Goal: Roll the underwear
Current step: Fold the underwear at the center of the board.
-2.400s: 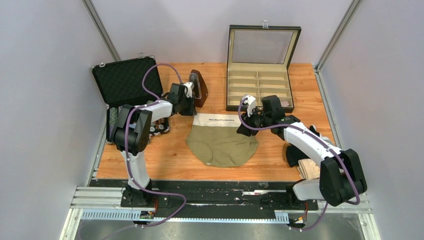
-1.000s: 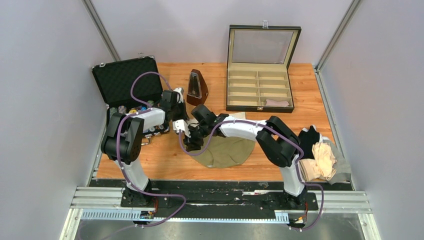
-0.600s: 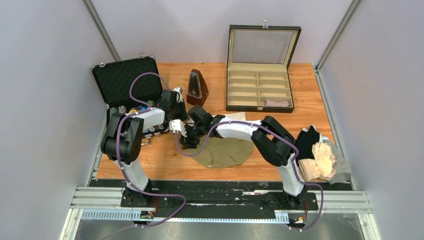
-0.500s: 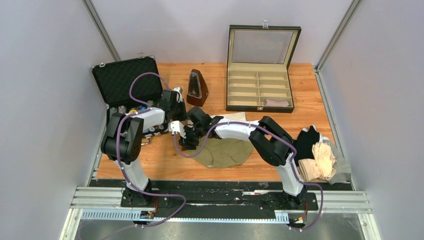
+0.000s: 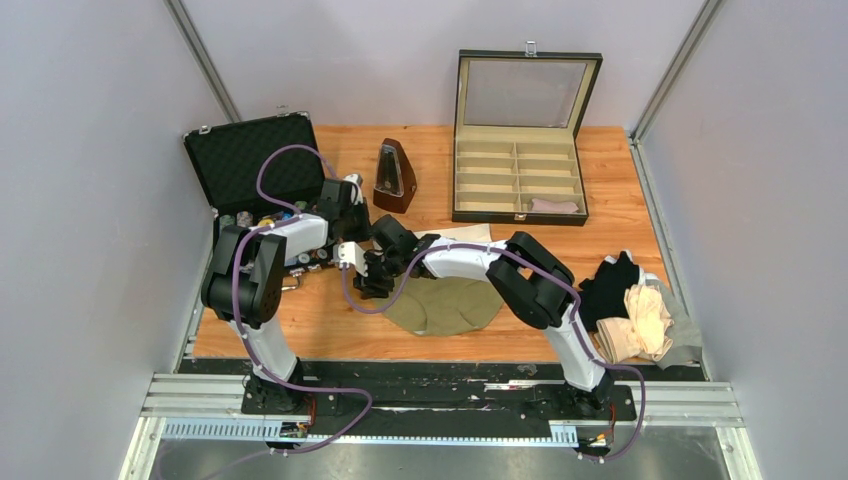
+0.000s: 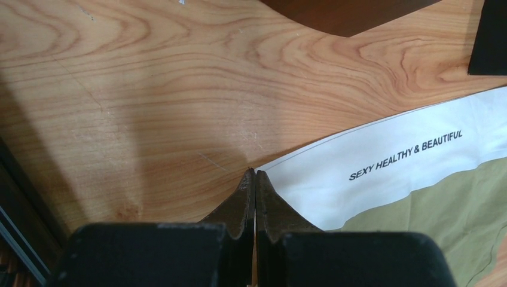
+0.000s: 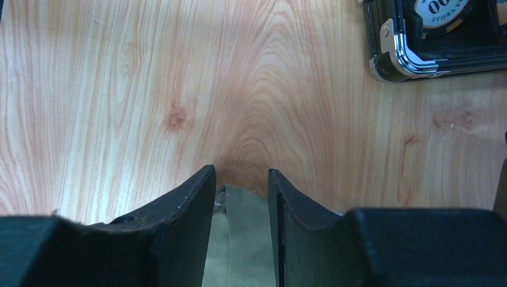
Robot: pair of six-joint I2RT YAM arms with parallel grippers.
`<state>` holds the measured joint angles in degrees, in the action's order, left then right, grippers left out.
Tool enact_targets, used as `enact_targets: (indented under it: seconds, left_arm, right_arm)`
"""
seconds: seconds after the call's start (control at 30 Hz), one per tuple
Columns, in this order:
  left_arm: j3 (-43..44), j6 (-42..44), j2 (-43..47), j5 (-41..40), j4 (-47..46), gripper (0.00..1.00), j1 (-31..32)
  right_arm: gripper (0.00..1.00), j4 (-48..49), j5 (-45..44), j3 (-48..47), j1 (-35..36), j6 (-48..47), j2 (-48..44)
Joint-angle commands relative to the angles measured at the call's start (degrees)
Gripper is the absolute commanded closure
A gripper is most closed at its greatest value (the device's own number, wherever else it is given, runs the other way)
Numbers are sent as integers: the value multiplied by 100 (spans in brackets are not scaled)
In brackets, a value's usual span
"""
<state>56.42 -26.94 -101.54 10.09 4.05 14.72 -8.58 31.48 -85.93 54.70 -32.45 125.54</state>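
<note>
Olive underwear [image 5: 445,305] between right pincer's open fingers (arm far across leftward), left pincer [image 6: 255,173] closed at waistband [image 6: 388,161] corner.

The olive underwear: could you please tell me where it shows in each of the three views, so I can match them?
Top external: underwear at the table's centre, towards the near edge.
Left wrist: underwear at lower right, its pale waistband corner at the left gripper.
Right wrist: underwear at bottom centre, between the right gripper fingers.
Shared landmark: the wooden table.
</note>
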Motion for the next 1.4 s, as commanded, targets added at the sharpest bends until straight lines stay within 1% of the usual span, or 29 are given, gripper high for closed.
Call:
enact_targets:
  seconds: [0.0,0.13,0.2,0.27,0.3,0.33,0.37,0.6,0.63,0.73,0.77,0.83,0.93,1.07,1.1,1.17,1.37]
  left_arm:
    - [192,-57,154,-29,-36,100,-78]
    - [248,-57,99,-25,-18,100,-92]
    - [276,-57,78,-14,-1,100,-99]
    - [303,-43,61,-7,7,100,-106]
    - [305,-36,58,-5,1,100,-109]
    - [307,-33,56,-1,-5,100,-109]
    - [308,-25,55,6,-20,100,-110]
    - [374,74,141,200,-65,100,-110]
    - [384,77,142,202,-55,100,-110]
    - [364,77,120,209,-48,100,-114]
    - [350,64,106,211,-60,100,-112]
    - [325,51,89,231,-82,100,-110]
    - [314,41,75,239,-102,100,-110]
    - [316,40,80,234,-104,100,-110]
    - [312,40,81,232,-106,100,-110]
    - [307,44,81,239,-105,100,-110]
    - [296,31,61,260,-136,100,-110]
  right_arm:
    - [62,147,-28,-57,31,45,-47]
    - [66,120,-55,39,23,44,-87]
    - [76,105,-34,72,24,45,-102]
    - [91,87,44,83,29,51,-115]
    - [96,77,89,78,24,65,-130]
    - [100,85,132,66,24,105,-154]
    - [100,84,182,32,23,167,-173]
    - [100,67,558,-253,24,607,-402]
    - [97,59,536,-271,26,680,-432]
    - [74,17,405,-215,32,736,-523]
    - [69,8,350,-175,34,717,-546]
    - [64,-16,294,-107,37,661,-587]
    - [63,-65,268,-32,43,558,-589]
    - [72,-156,381,-15,51,483,-549]
    - [73,-173,384,-8,50,476,-530]
    - [72,-187,319,2,65,458,-475]
    - [63,-268,55,90,60,225,-385]
